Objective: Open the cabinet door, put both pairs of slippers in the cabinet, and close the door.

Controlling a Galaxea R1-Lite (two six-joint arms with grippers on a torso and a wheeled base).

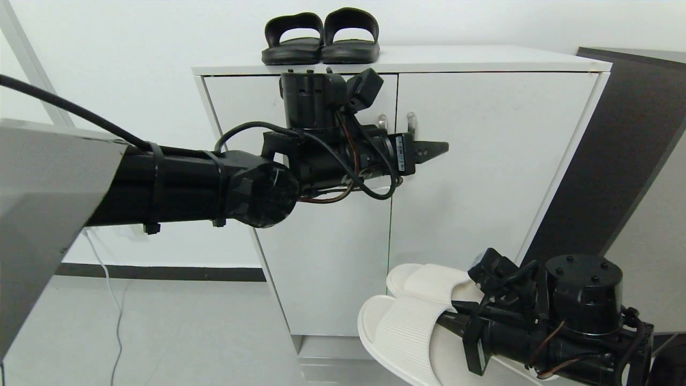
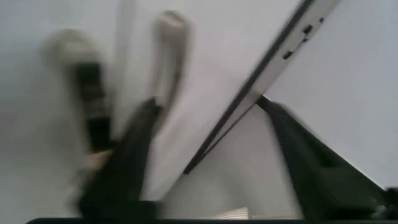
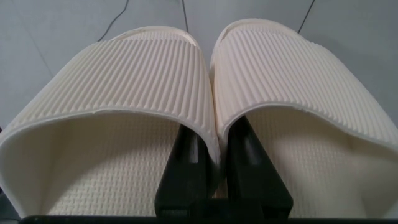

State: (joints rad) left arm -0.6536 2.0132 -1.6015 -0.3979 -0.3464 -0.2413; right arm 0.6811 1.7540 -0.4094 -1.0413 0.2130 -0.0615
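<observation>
Two pairs to track: the black slippers [image 1: 320, 37] sit on top of the cabinet [image 1: 482, 177], whose doors look shut. My left hand [image 1: 434, 149] is spread beside the door handles [image 1: 411, 120]; I can't tell if it touches them. My right hand [image 3: 214, 158] pinches the white slippers [image 3: 143, 81] together by their inner straps, low in front of the cabinet.

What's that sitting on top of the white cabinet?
A pair of black slippers stands side by side on the cabinet top, toward its left end. The slippers cover the strip of top behind them, and the doors hide the cabinet's inside.
</observation>
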